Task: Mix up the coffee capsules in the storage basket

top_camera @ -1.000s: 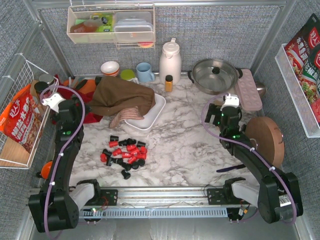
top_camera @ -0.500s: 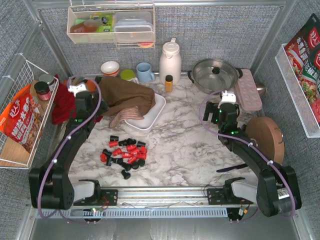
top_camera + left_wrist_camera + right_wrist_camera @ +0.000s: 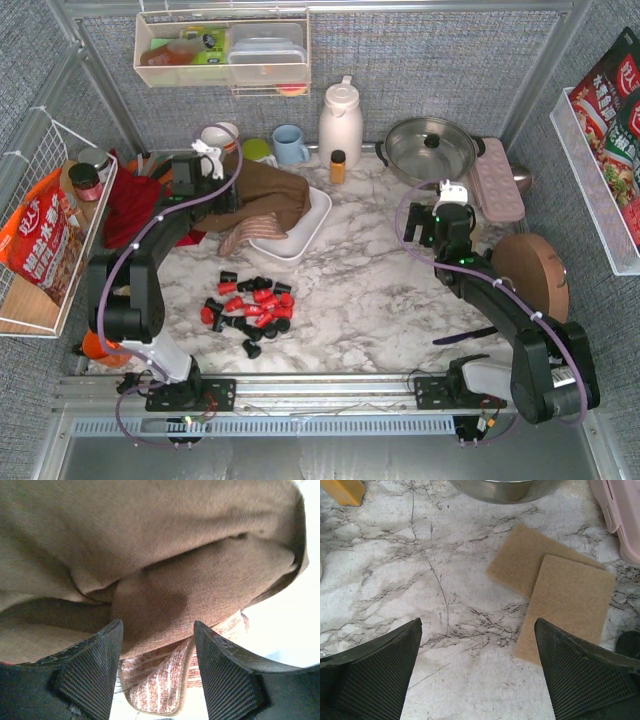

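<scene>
Across the back left of a white marble table (image 3: pixel 370 290) lies a big brown cloth (image 3: pixel 255 190). It is draped over a red-and-white striped cloth (image 3: pixel 243 240) and over most of the white storage basket (image 3: pixel 318 215), so only the basket's right rim and corner show. The left gripper (image 3: pixel 157 625) is right at that brown cloth, its fingers spread with a bulging fold of fabric between them (neither pad can be seen pressing it). On the right side of the table, the right gripper (image 3: pixel 478 625) hangs above bare marble, fingers spread wide with nothing between them. Just beyond it is the rounded base of a steel pot (image 3: pixel 505 490), with the edge of a pink tray (image 3: pixel 620 515) to the right. Below the gripper, two tan scouring pads (image 3: pixel 565 605) lie flat and overlapping. Smallest of all, the coffee capsules (image 3: pixel 250 305), red and black, sit in a loose heap on the marble. They are on the near side of the basket, not inside it.
</scene>
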Robot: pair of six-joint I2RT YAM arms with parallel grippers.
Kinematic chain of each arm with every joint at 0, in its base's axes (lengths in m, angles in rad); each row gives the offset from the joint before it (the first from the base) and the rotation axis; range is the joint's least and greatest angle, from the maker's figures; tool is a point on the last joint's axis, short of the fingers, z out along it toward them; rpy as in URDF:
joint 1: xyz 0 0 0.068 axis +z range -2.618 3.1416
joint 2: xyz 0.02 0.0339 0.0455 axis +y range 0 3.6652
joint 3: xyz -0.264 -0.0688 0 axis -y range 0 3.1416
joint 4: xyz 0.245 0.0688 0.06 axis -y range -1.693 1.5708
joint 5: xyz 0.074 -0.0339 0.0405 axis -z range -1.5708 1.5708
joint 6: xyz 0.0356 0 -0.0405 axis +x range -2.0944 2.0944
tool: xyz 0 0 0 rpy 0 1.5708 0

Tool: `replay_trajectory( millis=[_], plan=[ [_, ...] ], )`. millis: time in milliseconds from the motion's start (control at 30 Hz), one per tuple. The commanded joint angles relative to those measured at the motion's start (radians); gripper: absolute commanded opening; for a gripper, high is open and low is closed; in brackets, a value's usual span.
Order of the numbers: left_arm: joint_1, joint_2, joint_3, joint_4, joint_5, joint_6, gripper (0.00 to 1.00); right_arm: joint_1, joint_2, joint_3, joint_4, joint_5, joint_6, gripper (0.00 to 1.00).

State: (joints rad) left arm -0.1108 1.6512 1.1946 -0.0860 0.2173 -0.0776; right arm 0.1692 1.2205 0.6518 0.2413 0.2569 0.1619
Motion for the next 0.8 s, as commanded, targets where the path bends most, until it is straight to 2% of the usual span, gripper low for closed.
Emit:
replay_trajectory(
  millis=[0, 333, 767],
  plan=[
    [-0.002, 0.064, -0.002, -0.016, 0.105, 0.084, 0.67, 0.000, 0.001, 0.005, 0.011, -0.002, 0.025, 0.99],
    [-0.033, 0.120, -0.004, 0.005, 0.072, 0.075, 0.59, 0.000, 0.029, 0.007, 0.012, -0.036, 0.051, 0.99],
    [-0.115, 0.128, 0.023, -0.049, -0.060, 0.103, 0.48, 0.000, 0.031, 0.004, 0.016, -0.051, 0.073, 0.99]
  ],
)
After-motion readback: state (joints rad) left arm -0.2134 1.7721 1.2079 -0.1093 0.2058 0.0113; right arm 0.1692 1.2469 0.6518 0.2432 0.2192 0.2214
